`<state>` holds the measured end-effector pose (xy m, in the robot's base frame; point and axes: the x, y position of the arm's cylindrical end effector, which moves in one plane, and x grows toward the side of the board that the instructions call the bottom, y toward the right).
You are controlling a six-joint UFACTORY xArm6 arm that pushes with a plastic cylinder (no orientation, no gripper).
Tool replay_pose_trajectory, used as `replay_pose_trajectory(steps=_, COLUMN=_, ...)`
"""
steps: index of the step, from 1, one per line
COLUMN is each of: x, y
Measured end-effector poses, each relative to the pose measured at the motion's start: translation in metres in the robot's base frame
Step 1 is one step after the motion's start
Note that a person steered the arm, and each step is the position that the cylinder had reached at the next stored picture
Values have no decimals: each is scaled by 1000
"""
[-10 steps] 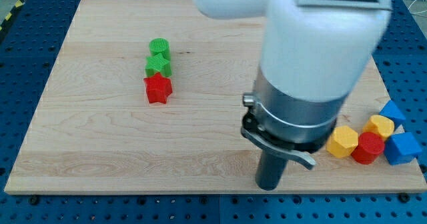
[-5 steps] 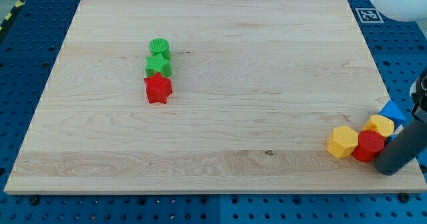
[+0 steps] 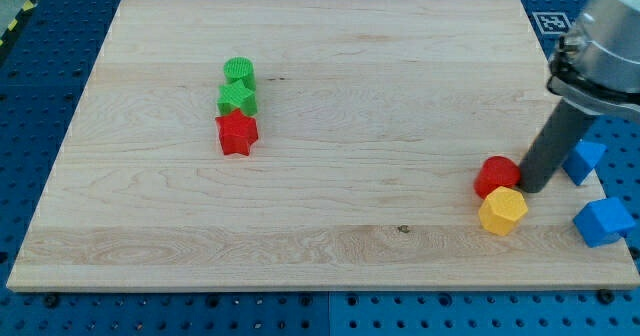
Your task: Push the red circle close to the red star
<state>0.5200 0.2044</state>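
Note:
The red circle (image 3: 496, 175) lies on the wooden board (image 3: 320, 106) at the view's lower right. My tip (image 3: 530, 187) touches its right side. The red star (image 3: 237, 133) lies far to the left, at the view's middle left, just below a green star (image 3: 238, 98) and a green circle (image 3: 239, 72), the three in a column. A yellow hexagon (image 3: 502, 211) sits just below the red circle.
Two blue blocks lie at the board's right edge: one (image 3: 583, 160) right of the rod, one (image 3: 602, 222) lower right. The arm's body fills the view's top right corner.
My tip swung from the board's bottom middle to the right edge, then came in from the right. The red circle moved up and left, away from the blue blocks; the yellow hexagon shifted slightly.

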Motion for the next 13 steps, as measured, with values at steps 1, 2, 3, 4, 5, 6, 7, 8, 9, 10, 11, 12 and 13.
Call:
replay_pose_trajectory(steps=1, x=0, y=-42)
replay_pose_trajectory(steps=2, x=0, y=-85)
replay_pose_trajectory(steps=3, x=0, y=-123)
replay_pose_trajectory(steps=4, x=0, y=-160)
replay_pose_trajectory(steps=5, x=0, y=-193)
replay_pose_trajectory(steps=6, x=2, y=-216)
replay_pose_trajectory(steps=7, x=12, y=-222)
replay_pose_trajectory(steps=8, x=15, y=-230)
replay_pose_trajectory(steps=9, x=13, y=-243)
replay_pose_trajectory(steps=10, x=12, y=-262)
replay_pose_trajectory(steps=11, x=12, y=-266)
replay_pose_trajectory(steps=12, x=14, y=-267)
replay_pose_trajectory(steps=13, x=23, y=-267)
